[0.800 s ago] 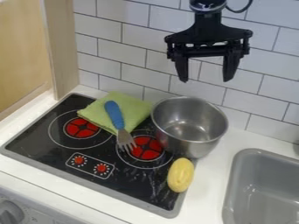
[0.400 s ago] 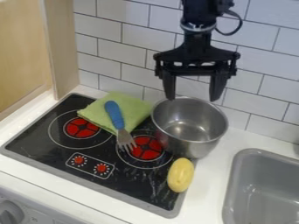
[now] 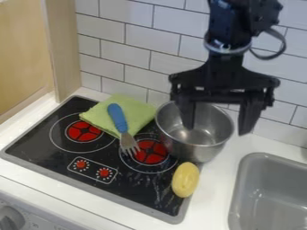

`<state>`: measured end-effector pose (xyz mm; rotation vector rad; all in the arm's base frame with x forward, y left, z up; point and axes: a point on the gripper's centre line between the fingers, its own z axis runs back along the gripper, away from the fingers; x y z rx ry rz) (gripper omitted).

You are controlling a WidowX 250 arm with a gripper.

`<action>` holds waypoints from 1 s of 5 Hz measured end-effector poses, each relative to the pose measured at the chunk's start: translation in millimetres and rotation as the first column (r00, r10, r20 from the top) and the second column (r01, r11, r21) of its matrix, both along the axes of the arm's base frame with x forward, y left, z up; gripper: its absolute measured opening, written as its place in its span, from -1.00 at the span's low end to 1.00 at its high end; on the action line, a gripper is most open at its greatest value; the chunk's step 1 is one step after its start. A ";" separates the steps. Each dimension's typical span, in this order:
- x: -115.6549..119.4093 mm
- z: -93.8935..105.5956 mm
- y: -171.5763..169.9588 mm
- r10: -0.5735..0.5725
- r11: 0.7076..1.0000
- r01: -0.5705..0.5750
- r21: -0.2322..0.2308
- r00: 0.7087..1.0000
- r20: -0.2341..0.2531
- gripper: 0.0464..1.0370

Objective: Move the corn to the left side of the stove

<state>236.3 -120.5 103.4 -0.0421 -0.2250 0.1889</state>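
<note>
White tiles (image 3: 108, 49) rise behind the stove (image 3: 138, 188). Our gripper (image 3: 216, 130) hangs by the pot (image 3: 186, 152), fingers spread. The yellow corn (image 3: 185, 180) lies at the stove's right edge; we judge it light, stiff, prone to roll, best pinched across its middle.

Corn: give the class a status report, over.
End effector open, empty, near the pot. Corn on the stove's right edge. Pot close behind; fork possibly obstructing leftward.

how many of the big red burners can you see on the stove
2. The left burner is just in front of the green cloth; the right burner is between the fork and the metal pot. Others may be hidden under the cloth or pot.
</note>
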 end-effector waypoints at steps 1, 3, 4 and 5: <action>-16.8 -15.5 2.0 0.010 0.999 -0.009 0.046 1.000 -0.008 0.92; -12.8 -38.3 10.2 0.000 0.997 -0.005 0.077 0.998 0.055 0.92; -11.4 -57.7 8.7 -0.022 0.994 0.020 0.105 1.000 0.018 0.92; -7.5 -73.1 7.2 -0.051 0.992 0.049 0.120 0.999 0.009 0.92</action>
